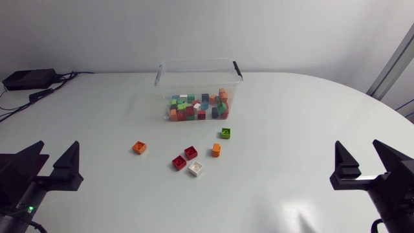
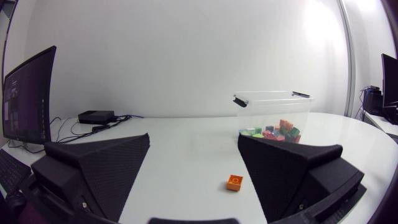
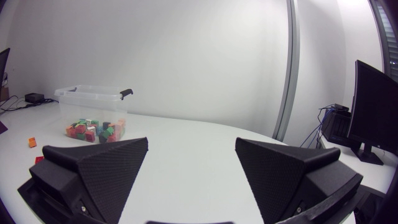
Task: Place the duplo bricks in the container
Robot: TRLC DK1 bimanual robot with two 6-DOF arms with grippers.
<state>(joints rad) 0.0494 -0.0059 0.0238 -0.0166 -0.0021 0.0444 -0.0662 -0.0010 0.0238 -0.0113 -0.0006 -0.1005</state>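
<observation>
A clear plastic container (image 1: 197,81) with black clips stands at the table's far middle, several coloured duplo bricks inside it. In front of it lie loose bricks: an orange one (image 1: 140,147), two red ones (image 1: 191,153) (image 1: 179,162), a white one (image 1: 196,169), another orange one (image 1: 216,150) and a green one (image 1: 226,133). My left gripper (image 1: 57,155) is open at the near left, empty. My right gripper (image 1: 359,155) is open at the near right, empty. Ahead of the left gripper (image 2: 194,140) lie the orange brick (image 2: 234,182) and the container (image 2: 273,106). The right gripper (image 3: 191,142) has the container (image 3: 93,99) far ahead to one side.
A black box (image 1: 29,79) with cables sits at the table's far left corner. The white tabletop (image 1: 297,129) curves away at the right. Wide bare surface separates both grippers from the bricks.
</observation>
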